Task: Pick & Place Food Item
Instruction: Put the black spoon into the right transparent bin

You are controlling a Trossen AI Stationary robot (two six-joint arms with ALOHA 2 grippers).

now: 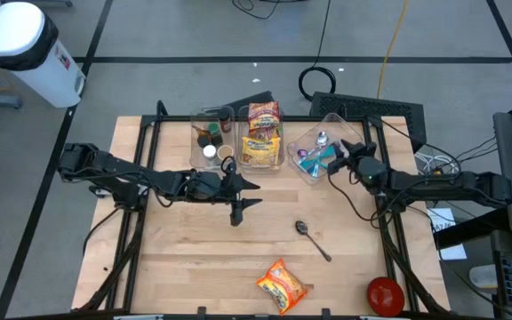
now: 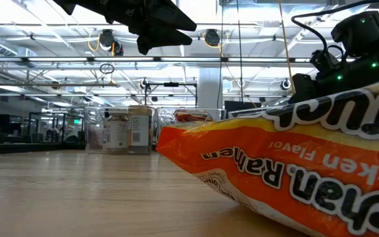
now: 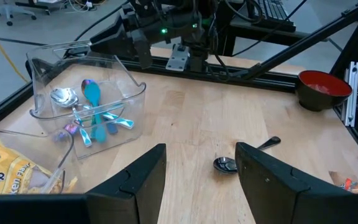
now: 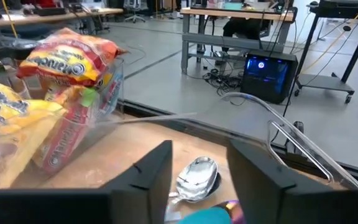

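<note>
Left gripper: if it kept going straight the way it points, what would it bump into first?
Probably the right arm or the frame rail on the right; both sit ahead of the open left gripper fingers, though depth is unclear.

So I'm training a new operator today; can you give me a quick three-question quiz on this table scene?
1. True or false: the ramen packet near the table's front edge lies outside every bin.
2. Which bin is the right gripper over? A) the jar bin B) the utensil bin C) the packet bin
3. What lies alone on the wood between the bins and the ramen packet?

Key: 1 true; 2 B; 3 a spoon.
</note>
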